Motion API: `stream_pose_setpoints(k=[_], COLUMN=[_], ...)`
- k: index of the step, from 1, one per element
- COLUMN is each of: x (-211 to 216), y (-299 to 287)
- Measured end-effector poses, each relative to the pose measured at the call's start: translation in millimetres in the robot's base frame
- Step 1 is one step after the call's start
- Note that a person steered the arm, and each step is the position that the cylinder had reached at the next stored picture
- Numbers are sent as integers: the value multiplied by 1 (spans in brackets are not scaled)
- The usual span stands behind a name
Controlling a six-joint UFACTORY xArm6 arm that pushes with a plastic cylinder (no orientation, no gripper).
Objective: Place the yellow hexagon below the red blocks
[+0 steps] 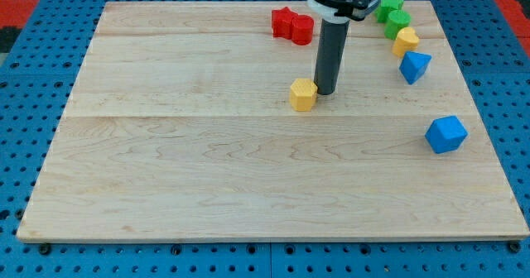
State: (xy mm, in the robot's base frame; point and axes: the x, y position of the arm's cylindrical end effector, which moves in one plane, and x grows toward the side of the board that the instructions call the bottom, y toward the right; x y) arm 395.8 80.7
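Note:
The yellow hexagon lies on the wooden board a little above its middle. My tip rests on the board right beside the hexagon's right side, touching or nearly touching it. Two red blocks, a star-like one and a rounder one, lie side by side near the view's top, straight above the hexagon with a gap of bare board between.
Two green blocks and a second yellow block form a slanted row at the top right. A blue triangular block lies below them. A blue cube sits at the right edge. The board's rim meets blue pegboard.

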Motion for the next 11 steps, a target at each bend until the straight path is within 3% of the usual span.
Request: stream_pose_setpoints(k=[1, 2, 3, 7, 11], x=[11, 65, 75, 71, 23], y=[2, 18, 19, -18, -33])
